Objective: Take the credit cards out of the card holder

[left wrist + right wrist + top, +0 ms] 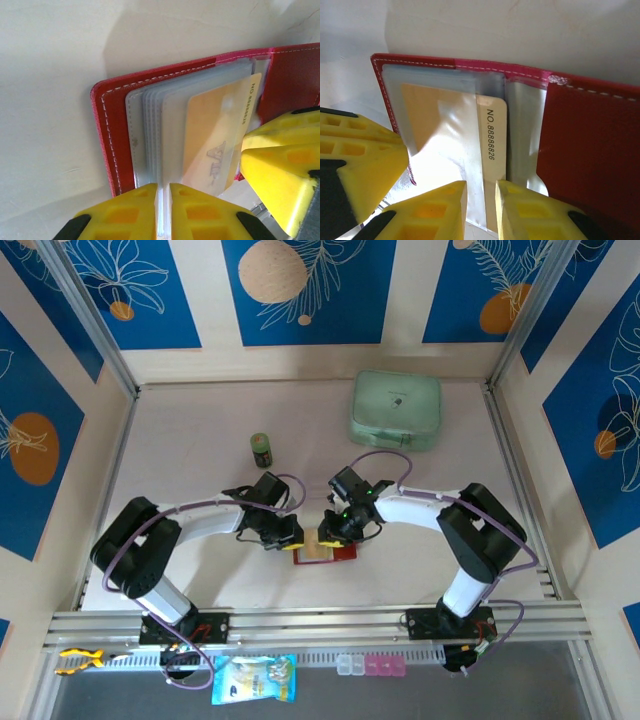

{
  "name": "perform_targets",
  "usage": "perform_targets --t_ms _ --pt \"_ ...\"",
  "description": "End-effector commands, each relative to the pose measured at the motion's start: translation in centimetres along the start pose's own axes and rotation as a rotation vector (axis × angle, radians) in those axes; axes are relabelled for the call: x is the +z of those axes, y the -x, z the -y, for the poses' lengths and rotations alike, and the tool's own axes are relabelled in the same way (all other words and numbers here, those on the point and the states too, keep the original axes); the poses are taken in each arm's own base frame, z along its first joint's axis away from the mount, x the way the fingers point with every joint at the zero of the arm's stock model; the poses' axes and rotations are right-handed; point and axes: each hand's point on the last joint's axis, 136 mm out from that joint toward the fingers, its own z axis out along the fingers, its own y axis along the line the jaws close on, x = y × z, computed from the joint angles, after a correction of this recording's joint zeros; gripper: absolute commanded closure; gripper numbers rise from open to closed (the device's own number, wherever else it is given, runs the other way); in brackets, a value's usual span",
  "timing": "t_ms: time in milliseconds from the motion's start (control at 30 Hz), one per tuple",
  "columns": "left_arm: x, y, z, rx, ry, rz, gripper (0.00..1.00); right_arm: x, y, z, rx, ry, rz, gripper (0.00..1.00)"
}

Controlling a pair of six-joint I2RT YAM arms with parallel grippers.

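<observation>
1 card [215, 130] in 1 card holder [107, 130]: left end effector [164, 194] pinches 1 sleeve [172, 135], right end effector [481, 189] narrow (grip unclear).

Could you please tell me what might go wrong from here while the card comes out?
The left gripper pinches only the thin clear sleeves of the card holder. They could slip or tear, letting the holder drag along.
The right gripper sits at the tan-orange card where sleeve film overlaps it, so it might catch film too.
</observation>
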Motion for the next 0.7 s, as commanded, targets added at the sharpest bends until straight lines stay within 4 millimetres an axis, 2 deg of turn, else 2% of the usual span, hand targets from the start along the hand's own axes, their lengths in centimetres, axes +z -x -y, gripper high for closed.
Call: perform_targets --t_ms 0,233,467,667 --pt "0.3 -0.3 -0.5 0.003 0.022 -0.01 0.87 -0.8 -0.7 -0.1 -0.009 -0.002 0.012 0.77" --pt "0.6 -0.2 -0.9 -0.001 0.039 -0.01 0.88 -1.4 -0.6 -0.1 -0.014 0.001 0.037 0.77" --pt "-1.3 0.4 1.2 0.03 -0.009 0.039 0.88 -1.6 -0.4 0.1 -0.037 -0.005 0.038 0.76" --pt "-0.5 0.0 2.1 0.039 -0.055 0.007 0.88 -1.3 -0.4 -0.2 -0.05 0.022 0.023 0.76"
